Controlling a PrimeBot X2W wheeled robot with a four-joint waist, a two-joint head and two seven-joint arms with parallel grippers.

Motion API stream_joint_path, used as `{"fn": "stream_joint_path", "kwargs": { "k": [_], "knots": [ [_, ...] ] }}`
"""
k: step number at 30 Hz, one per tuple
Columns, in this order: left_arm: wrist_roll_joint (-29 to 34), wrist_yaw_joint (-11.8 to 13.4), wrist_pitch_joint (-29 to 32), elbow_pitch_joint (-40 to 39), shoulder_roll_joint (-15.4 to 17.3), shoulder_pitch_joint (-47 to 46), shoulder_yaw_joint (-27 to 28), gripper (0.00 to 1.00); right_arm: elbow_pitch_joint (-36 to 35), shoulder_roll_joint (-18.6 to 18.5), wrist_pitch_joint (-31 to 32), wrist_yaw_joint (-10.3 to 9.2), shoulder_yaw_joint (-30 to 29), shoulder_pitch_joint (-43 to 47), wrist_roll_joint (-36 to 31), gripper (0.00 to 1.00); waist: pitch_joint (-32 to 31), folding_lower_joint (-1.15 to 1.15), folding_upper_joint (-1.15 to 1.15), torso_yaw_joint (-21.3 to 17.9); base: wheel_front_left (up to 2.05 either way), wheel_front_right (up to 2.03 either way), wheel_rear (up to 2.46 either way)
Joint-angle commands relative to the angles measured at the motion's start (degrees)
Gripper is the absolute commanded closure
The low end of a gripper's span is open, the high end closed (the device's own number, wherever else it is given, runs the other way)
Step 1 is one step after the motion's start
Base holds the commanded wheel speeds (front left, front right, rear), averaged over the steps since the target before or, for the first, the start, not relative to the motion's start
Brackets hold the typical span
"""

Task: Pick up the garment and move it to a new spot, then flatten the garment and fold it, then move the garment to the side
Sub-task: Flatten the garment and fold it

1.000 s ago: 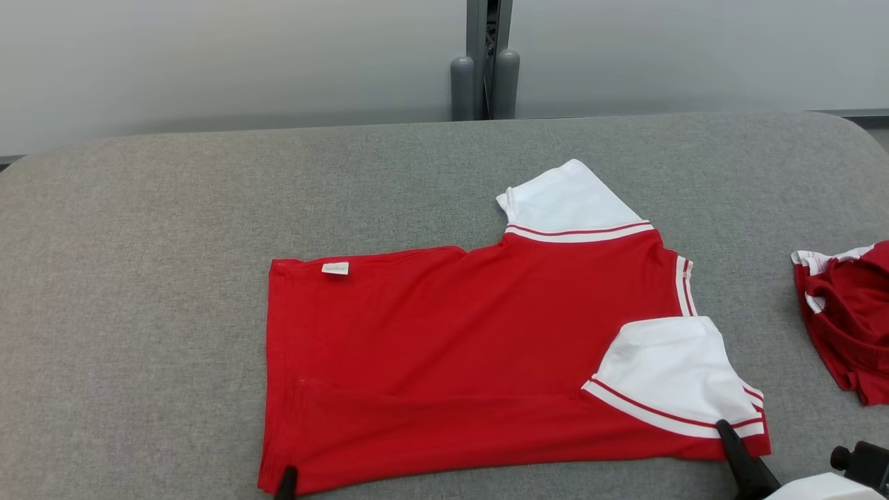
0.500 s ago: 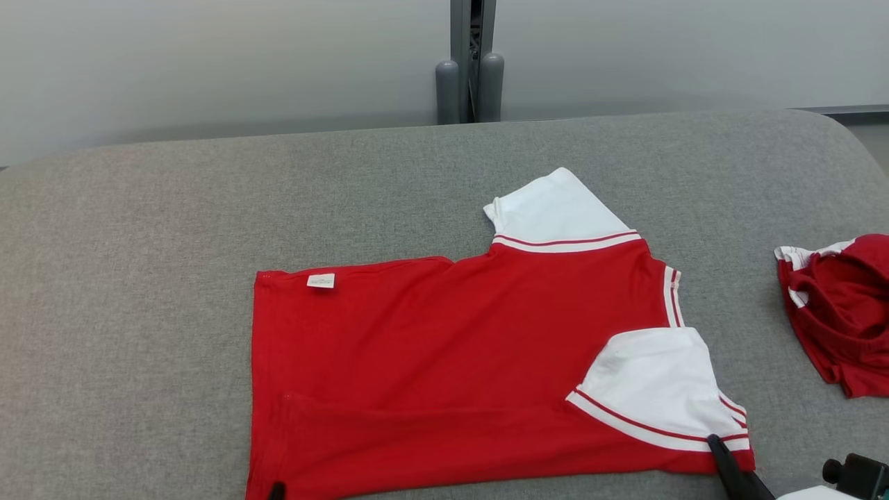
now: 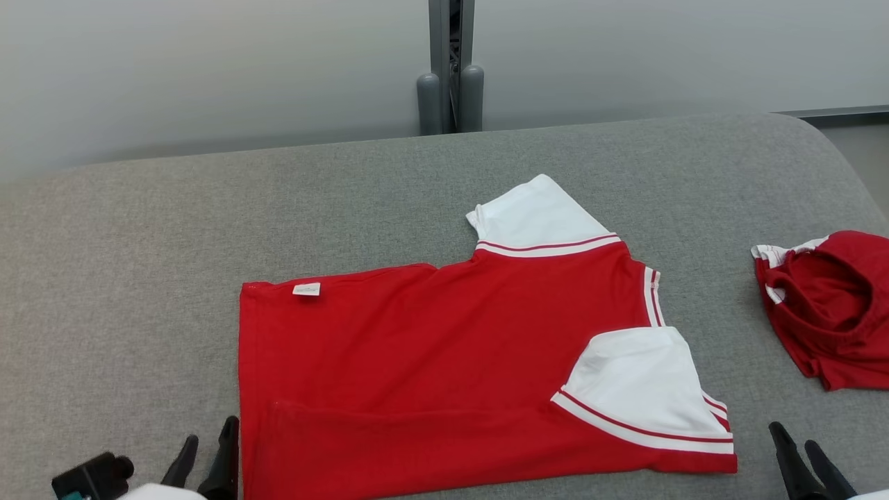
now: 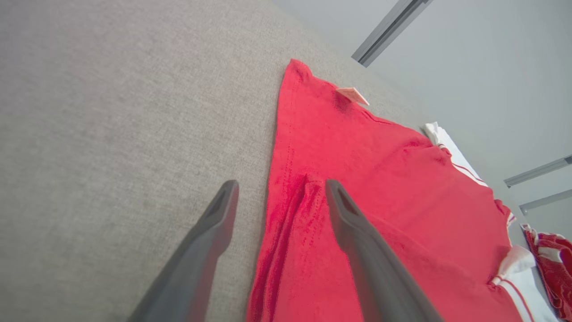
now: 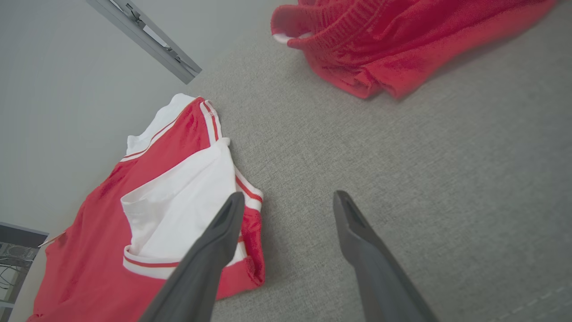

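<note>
garment: the garment (image 3: 444,375), red with white sleeves, lies flat mid-table on the grey table (image 3: 139,278), toward my near edge.
long axis: it runs left to right across the table, with the hem (image 3: 243,389) at the robot's left and the collar (image 3: 651,298) at its right.
fold state: the near long side looks turned over onto the body, and the near sleeve (image 3: 639,389) lies on top. The far sleeve (image 3: 538,215) sticks out flat. I judge the near lengthwise fold done and the far one not yet.
left gripper (image 3: 210,430): released, jaws wide, holding nothing. It sits at the near-left corner, right at the hem. In its wrist view one finger is over bare table and the other over red cloth, so it straddles the edge. Whether it touches the cloth I cannot tell.
right gripper (image 3: 792,435): released, jaws wide, empty. It is over bare table just off the near-right corner, beside the near sleeve's cuff.
garment from grippers: ahead of both and between them, to the right of the left one and to the left of the right one.
key relation: the grippers bracket the two ends of the near long edge, and the unfolded far edge lies beyond both. The left arm is nearer the hem end, marked by the white tag (image 3: 306,289). The right arm is nearer the near sleeve.
next, my guess: both reach across to the far edge and bring it toward me.
risk: the other red garment (image 3: 826,312) lies well apart on the right, but the right arm could brush it.
</note>
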Motion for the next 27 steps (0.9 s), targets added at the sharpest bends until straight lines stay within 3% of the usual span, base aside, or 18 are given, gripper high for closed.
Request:
{"fn": "stream_joint_path", "kwargs": {
  "k": [1,9,17,27],
  "knots": [
    [0.56,0.36,0.16,-0.17,0.36,-1.40,-0.10,0.00,-0.44,-0.49,0.16,0.00,-0.34,-0.23,-0.53,0.00,-0.04,0.00,0.00,-0.17,0.00,0.00,0.00],
    [6.92,-0.94,7.00,6.11,3.49,-15.52,-4.29,0.00,-5.98,-1.59,3.54,0.00,0.06,-5.17,-4.17,0.00,1.78,0.00,0.00,-2.08,0.00,0.00,0.00],
    [10.94,-3.81,12.72,18.42,2.78,-28.20,-8.14,0.00,-9.80,-1.90,5.96,0.00,3.99,-10.78,-4.85,0.00,4.99,0.00,0.00,-4.95,0.00,0.00,0.00],
    [13.34,-6.12,15.05,32.61,2.37,-37.68,-9.58,0.00,-11.60,-2.87,6.05,0.00,7.35,-14.95,-4.04,0.00,9.67,0.00,0.00,-8.12,0.00,0.00,0.00]
  ]
}}
